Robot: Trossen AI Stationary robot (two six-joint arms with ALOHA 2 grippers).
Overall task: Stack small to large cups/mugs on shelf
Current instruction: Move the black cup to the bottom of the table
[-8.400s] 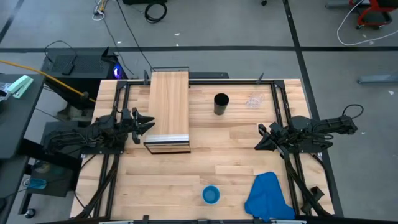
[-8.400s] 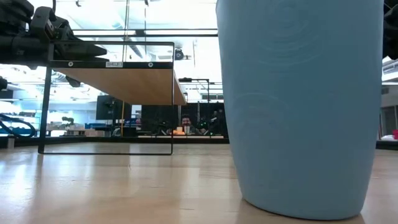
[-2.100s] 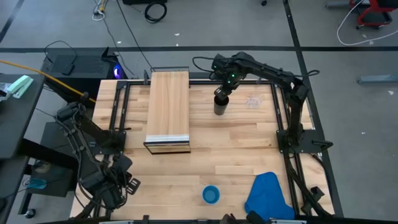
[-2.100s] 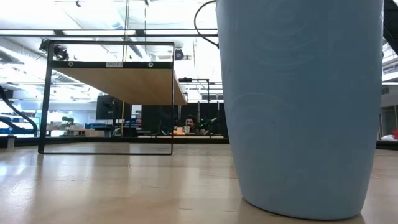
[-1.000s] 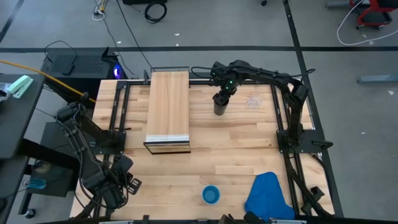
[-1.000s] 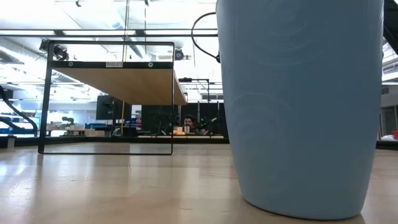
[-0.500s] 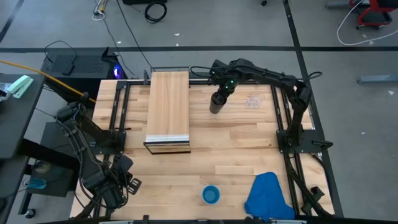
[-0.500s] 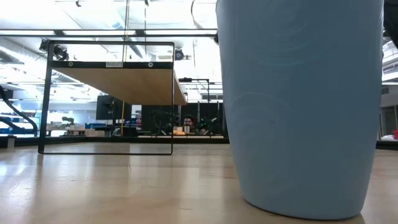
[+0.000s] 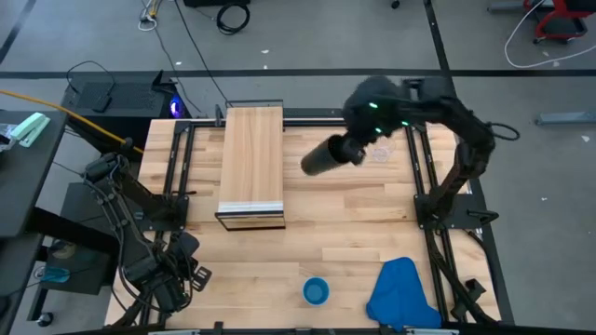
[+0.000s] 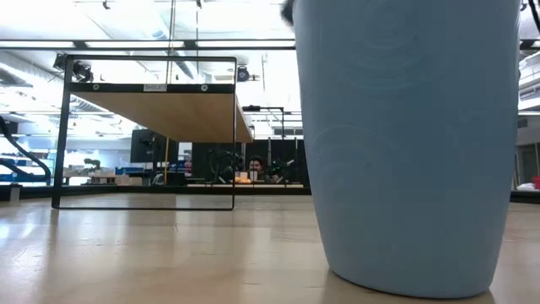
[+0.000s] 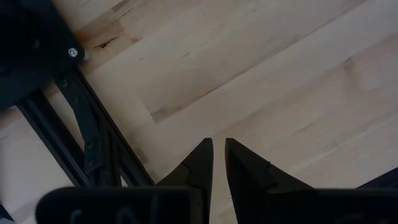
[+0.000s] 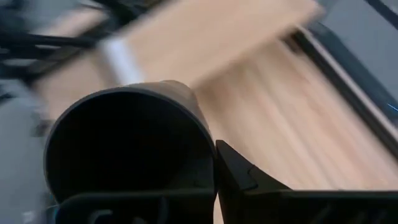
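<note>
I have the right hand (image 9: 346,151) clenched on the black cup (image 9: 321,158), lifted off the desk (image 9: 354,233) and tipped on its side — just right of the shelf (image 9: 253,158). The clear cup (image 9: 380,149) sits near the far edge, the blue cup (image 9: 316,291) near the front by the blue cloth (image 9: 402,290). My left hand (image 11: 217,163) is parked low at the front-left corner, fingers nearly together.

Bright, even overhead light across the wide wooden tabletop (image 9: 345,233), shadows soft. Motion blur smears the tall black cylinder cup (image 9: 326,158) and its wrist view. The bright blue cup (image 10: 409,143) looms huge in the low view.
</note>
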